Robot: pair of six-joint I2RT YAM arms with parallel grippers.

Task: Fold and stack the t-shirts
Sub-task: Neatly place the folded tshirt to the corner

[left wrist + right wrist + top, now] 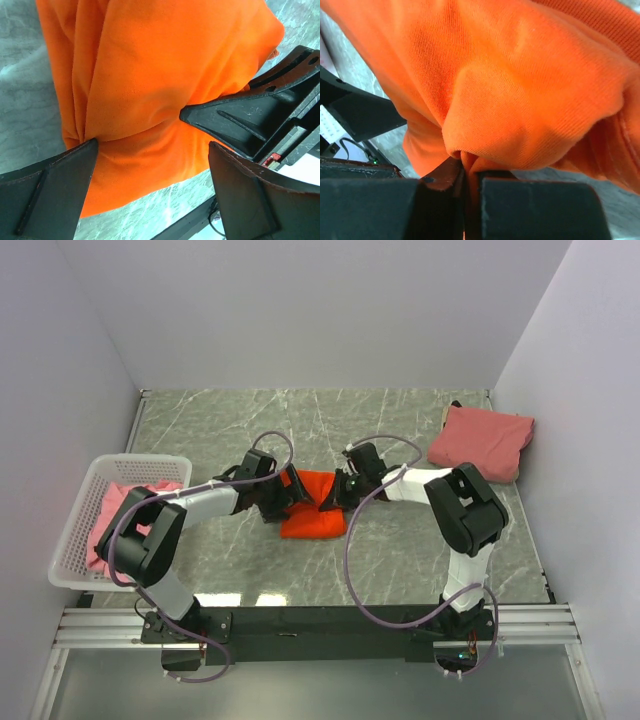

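A grey-green marbled table [230, 430] sits inside plain white walls [300, 310], with two black and white robot arms reaching in from the near edge.

The orange t-shirt [312, 512] lies bunched on the table, directly between the two sets of fingers. The left gripper [283, 495] is at the shirt's left edge and the right gripper [335, 498] at its right edge.

In the left wrist view, the left gripper [152, 145] is spread wide, with nothing clamped. The orange t-shirt [165, 85] fills the space beyond and between its fingers [45, 195], and the tip of one finger touches the cloth edge. One black finger of the other gripper presses into the cloth just beyond them.

In the right wrist view, the right gripper [467, 172] is clenched on a small fold of the orange t-shirt [520, 85]. Its fingers [530, 205] meet with the pinched cloth between them, and the rest of the shirt rises in a mound beyond the tips.

Well to the right of the right fingers, a salmon-pink t-shirt [480, 443] lies folded at the far right corner. Well to the left of the left fingers, a white perforated basket [72, 530] holds a lighter pink t-shirt [112, 502].
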